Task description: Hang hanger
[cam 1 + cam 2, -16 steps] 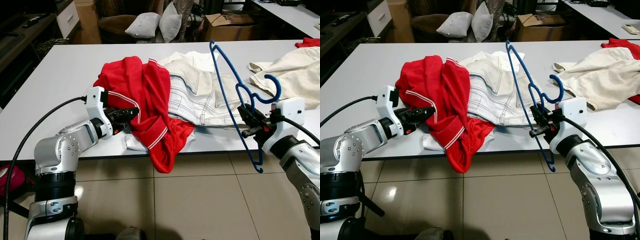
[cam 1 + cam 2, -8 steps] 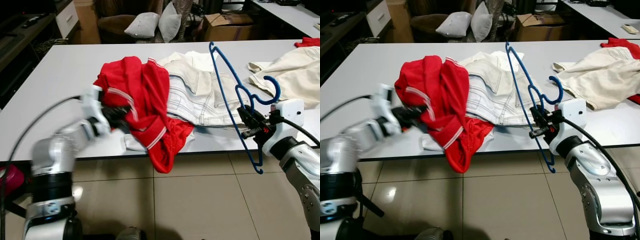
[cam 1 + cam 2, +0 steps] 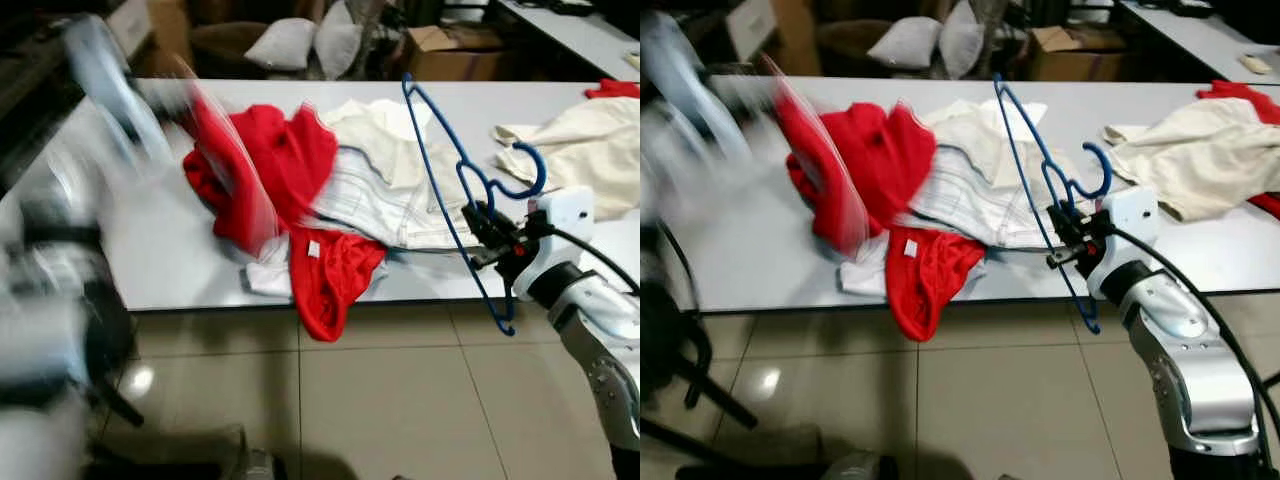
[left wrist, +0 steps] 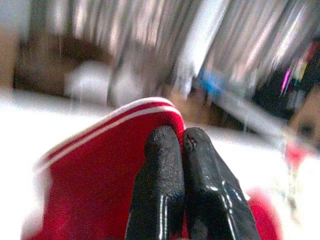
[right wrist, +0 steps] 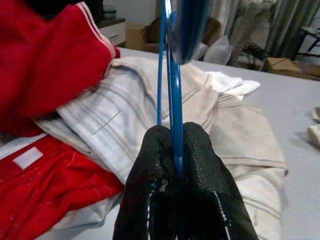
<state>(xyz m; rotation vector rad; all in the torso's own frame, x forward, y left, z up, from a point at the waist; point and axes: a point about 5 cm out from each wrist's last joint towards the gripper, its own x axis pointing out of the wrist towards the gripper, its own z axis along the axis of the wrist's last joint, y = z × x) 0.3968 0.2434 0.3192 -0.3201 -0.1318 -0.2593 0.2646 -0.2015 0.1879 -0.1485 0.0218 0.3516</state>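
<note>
While upright, the blue hanger (image 3: 455, 190) sits clamped in the right pincer (image 3: 483, 238).

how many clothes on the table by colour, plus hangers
red garments: 3, one in the left gripper's grip, one in the middle, one at the far right edge
cream garments: 2, middle and right
blue hangers: 1, in the right gripper
white garments: 1, under the pile
total: 7

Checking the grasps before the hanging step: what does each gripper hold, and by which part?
The right gripper pinches the blue hanger on its thin wire beside the hook. The left gripper is shut on the white-striped edge of the red garment.
</note>
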